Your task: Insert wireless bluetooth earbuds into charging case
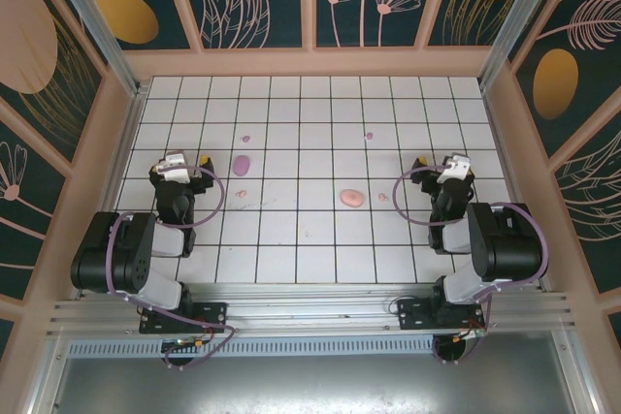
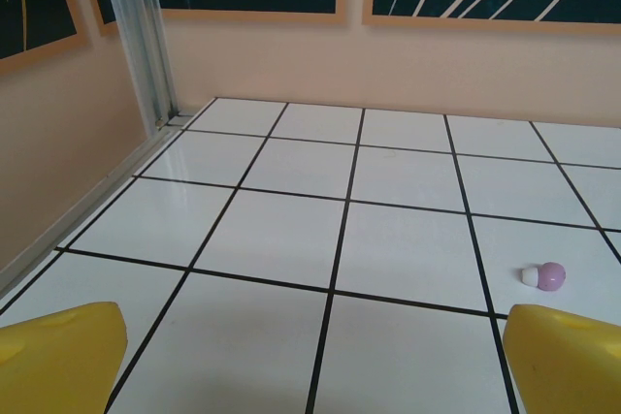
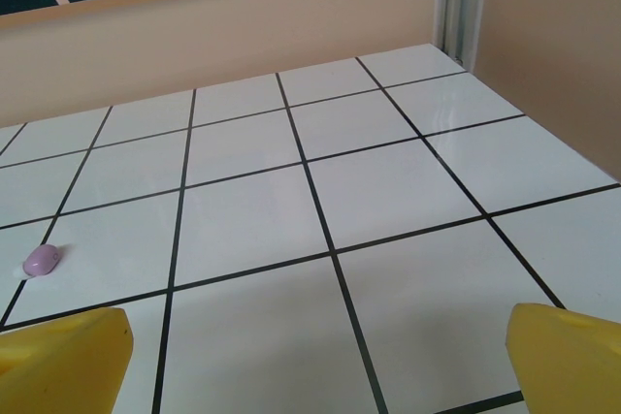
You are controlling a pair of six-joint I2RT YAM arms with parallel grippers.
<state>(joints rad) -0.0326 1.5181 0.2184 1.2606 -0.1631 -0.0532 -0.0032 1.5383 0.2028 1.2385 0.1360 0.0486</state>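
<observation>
Lilac earbuds lie far of my wide-open, empty left jaws and right jaws on the desk, while the top view adds pink earbuds, two cases and both arms folded near.

White tiled table; purple case, pink case, lilac earbuds, pink earbuds, scattered apart
</observation>
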